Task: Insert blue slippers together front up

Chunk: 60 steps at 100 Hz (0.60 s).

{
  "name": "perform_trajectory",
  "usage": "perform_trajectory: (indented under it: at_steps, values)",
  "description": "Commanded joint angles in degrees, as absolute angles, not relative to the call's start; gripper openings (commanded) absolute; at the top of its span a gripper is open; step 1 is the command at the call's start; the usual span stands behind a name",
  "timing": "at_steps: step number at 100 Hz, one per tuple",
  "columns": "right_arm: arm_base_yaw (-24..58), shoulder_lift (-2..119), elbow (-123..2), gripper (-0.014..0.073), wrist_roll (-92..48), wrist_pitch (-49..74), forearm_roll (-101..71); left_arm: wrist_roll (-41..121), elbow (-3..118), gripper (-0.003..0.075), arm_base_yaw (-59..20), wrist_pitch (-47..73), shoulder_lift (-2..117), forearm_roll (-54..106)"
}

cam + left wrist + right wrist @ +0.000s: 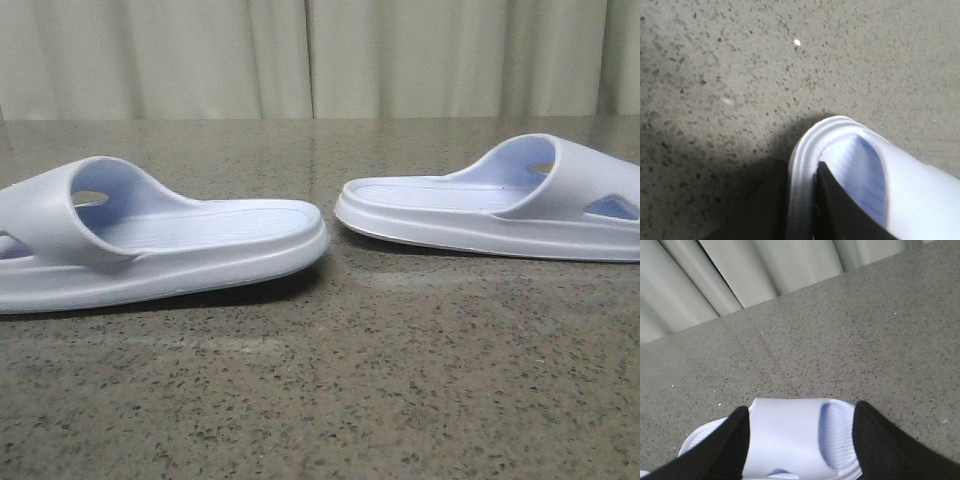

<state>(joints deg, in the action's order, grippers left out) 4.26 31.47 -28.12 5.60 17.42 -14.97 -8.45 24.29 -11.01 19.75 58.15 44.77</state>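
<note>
Two pale blue slippers lie sole down on the speckled table, heels facing each other. The left slipper [160, 245] runs off the front view's left edge; the right slipper [500, 200] runs off the right edge. Neither gripper shows in the front view. My left gripper [801, 166] is shut on the left slipper's rounded end rim [799, 150], one finger [765, 200] outside and one on the footbed inside. My right gripper [801, 407] is open, its fingers [725, 445] on either side of the right slipper's wide strap [785, 435].
A pale pleated curtain [320, 55] hangs behind the table's far edge [320, 120] and also shows in the right wrist view [740, 270]. A gap of bare tabletop [332, 240] lies between the two heels. A small white speck [797, 42] lies on the table.
</note>
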Motion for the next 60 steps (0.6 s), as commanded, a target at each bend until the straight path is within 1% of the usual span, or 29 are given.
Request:
perform_trajectory:
  at_steps: [1, 34, 60]
  values:
    - [4.28, 32.13, -30.14, 0.0383, 5.67, 12.70, -15.30, -8.25, 25.04, 0.0016, -11.55, 21.21, 54.75, 44.20]
    - [4.15, 33.11, -30.14, 0.0384, 5.67, 12.00, -14.30, -8.25, 25.08, 0.0016, -11.55, 21.82, 41.40, 49.47]
    - [0.45, 37.64, -30.14, 0.0384, 5.67, 11.73, -14.41, -8.25, 25.08, 0.0016, -11.55, 21.54, 35.79, 54.07]
